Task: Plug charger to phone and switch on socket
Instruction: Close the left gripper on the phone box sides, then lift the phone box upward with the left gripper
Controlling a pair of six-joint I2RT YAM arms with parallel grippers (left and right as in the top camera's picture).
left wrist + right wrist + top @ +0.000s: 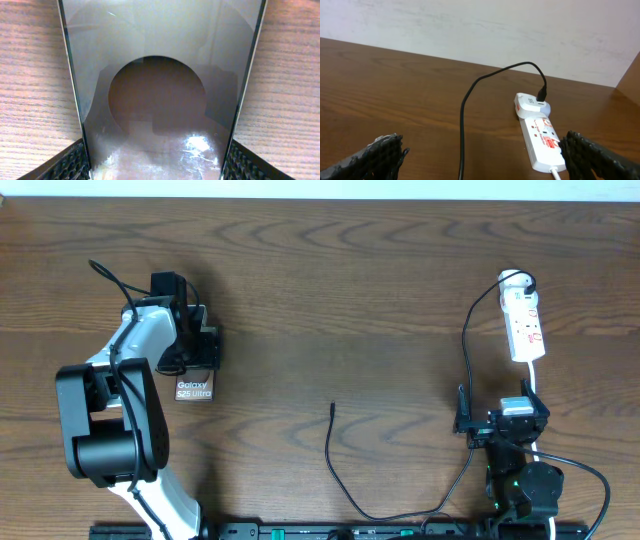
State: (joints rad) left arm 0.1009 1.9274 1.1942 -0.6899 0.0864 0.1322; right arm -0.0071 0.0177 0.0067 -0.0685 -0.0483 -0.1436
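The phone (193,391), a dark slab with white "Galaxy S25 Ultra" lettering, lies on the table at the left. My left gripper (197,364) is over its far end, with a finger pressed against each long edge. In the left wrist view the phone (160,75) fills the space between the fingers of the left gripper (159,167). The charger cable (345,495) runs from the socket's plug head down past my right gripper, and its tip (332,408) lies loose mid-table. The socket (524,320), also in the right wrist view (542,140), lies just beyond my open, empty right gripper (500,410) (485,160). The cable (462,125) passes beneath it.
The wooden table ends at a pale wall (470,25) at the back. The socket's white cord (533,375) runs down toward my right arm's base. Black arm cables (590,480) loop at the front right.
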